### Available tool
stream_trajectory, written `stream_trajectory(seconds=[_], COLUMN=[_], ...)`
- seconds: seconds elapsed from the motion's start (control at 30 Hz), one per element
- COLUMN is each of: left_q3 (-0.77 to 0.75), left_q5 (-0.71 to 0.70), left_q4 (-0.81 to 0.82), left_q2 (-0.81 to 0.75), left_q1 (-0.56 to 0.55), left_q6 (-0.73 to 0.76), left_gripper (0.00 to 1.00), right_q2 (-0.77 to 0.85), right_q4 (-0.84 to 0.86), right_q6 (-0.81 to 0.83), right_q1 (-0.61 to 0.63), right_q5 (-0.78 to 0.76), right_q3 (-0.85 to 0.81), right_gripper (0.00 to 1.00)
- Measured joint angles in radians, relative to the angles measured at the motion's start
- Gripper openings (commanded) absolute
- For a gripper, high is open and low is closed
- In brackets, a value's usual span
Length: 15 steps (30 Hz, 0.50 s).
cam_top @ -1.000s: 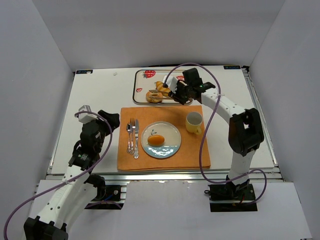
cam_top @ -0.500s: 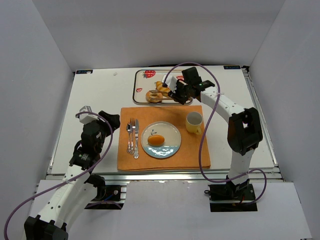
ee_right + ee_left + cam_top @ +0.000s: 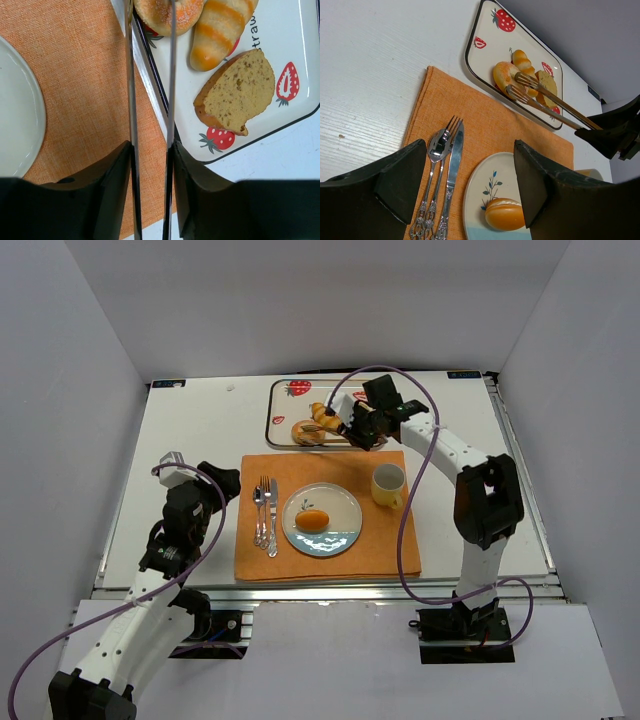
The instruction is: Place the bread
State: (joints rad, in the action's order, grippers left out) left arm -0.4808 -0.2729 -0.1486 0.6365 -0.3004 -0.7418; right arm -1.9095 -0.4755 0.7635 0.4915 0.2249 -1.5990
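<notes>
An oval golden-orange roll (image 3: 313,519) (image 3: 504,212) lies on the round plate (image 3: 345,505). The ring-shaped bagel (image 3: 306,432) (image 3: 503,74) (image 3: 160,12) sits at the near edge of the strawberry tray (image 3: 290,400). My right gripper (image 3: 352,430) (image 3: 151,145) is shut on metal tongs (image 3: 555,102) (image 3: 131,100), whose tips reach the bagel and straddle its side. Whether they squeeze it I cannot tell. My left gripper (image 3: 222,483) (image 3: 469,143) hangs open and empty over the left edge of the orange placemat (image 3: 330,565).
A striped pastry (image 3: 220,30) and a seeded bread slice (image 3: 237,90) share the tray with the bagel. A spoon, fork and knife (image 3: 265,512) (image 3: 442,165) lie left of the plate. A yellow cup (image 3: 388,483) stands right of it. Grey walls enclose the table.
My right gripper with the tongs has crept slightly left toward the tray. The left arm, the roll and the bagel have stayed put.
</notes>
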Motion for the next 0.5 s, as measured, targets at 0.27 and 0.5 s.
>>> stream_trajectory(seconds=[0.27, 0.5], left_q3=[0.0, 0.0], left_q5=[0.0, 0.0], left_q4=[0.0, 0.0], left_q2=[0.0, 0.0], left_q1=[0.0, 0.0], left_q6=[0.0, 0.0], left_gripper=[0.8, 0.8], right_q2=[-0.045, -0.052], right_q4=[-0.052, -0.084], right_q6=[-0.003, -0.017], right_q1=[0.003, 0.003], right_q5=[-0.008, 0.016], right_q3=[-0.058, -0.094], right_gripper=[0.15, 0.01])
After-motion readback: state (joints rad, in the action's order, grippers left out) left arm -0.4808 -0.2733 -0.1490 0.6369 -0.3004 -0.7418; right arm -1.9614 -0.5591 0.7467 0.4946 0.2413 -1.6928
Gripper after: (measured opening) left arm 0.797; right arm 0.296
